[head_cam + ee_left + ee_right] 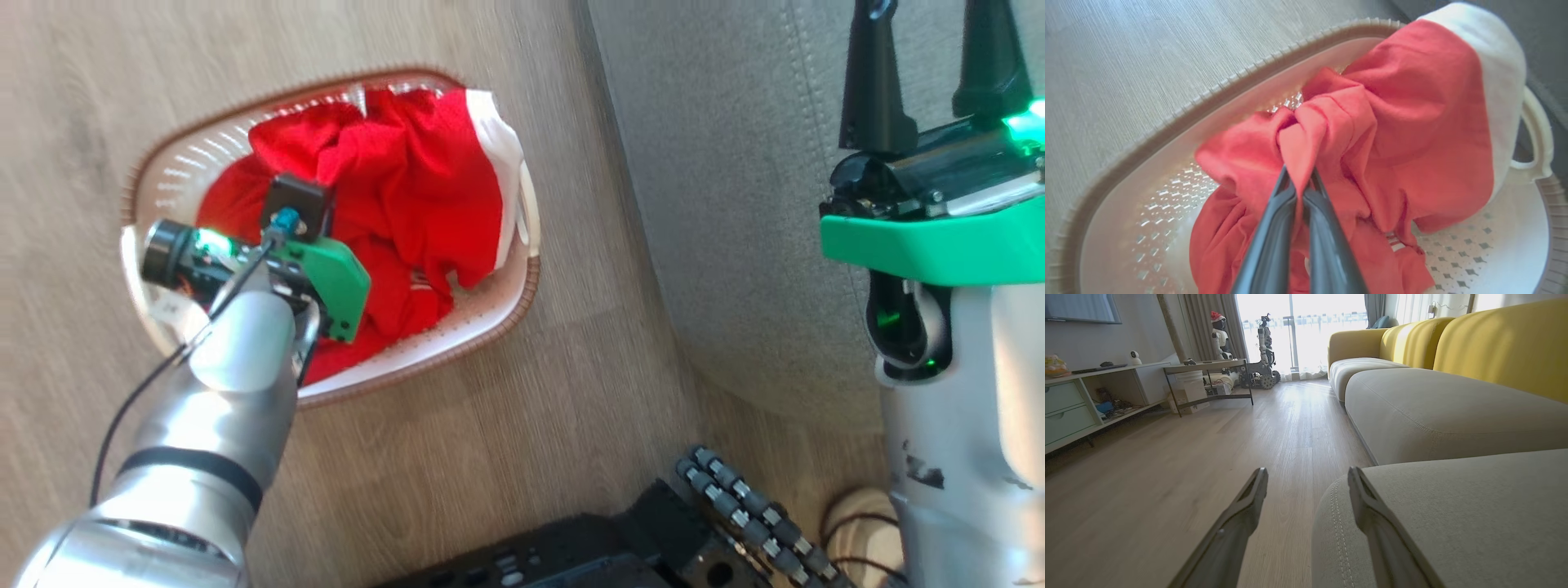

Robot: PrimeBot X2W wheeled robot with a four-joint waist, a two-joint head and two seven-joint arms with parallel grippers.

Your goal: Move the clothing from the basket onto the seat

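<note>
We start big: the pale wood-plank floor (531, 457) runs under everything. The seat (718, 204), a grey fabric sofa with a pale double-stitched seam, takes up the right of the head view. From the right wrist we see its rounded grey cushions (1453, 416) lined up along the floor, with yellow backrests (1494, 347) rising behind them.

Next down in size, the basket (490, 331) sits on the floor just beside the seat, to its left in the head view. It is cream-white and perforated, with a brown braided rim. And there's the task's thing: the red clothing (424, 188) is inside the basket, bunched in a heap. Its white panel (1498, 81) drapes over the rim on the side nearest the seat, right by a white handle (1535, 134).

Now the silver left arm (212, 384), reaching down into the basket from the lower left. The left end effector (1299, 179) has its 2 dark fingers pressed together on a fold of the red clothing, and we can see the cloth gathered into a ridge at the tips, pinched tight.

Over on the other side, the right end effector (931, 65) hangs above the seat, its 2 fingers spread wide and pointing up the head view. In its own wrist view, 1 finger sits over the floor and the other over the edge of the nearest cushion.
</note>
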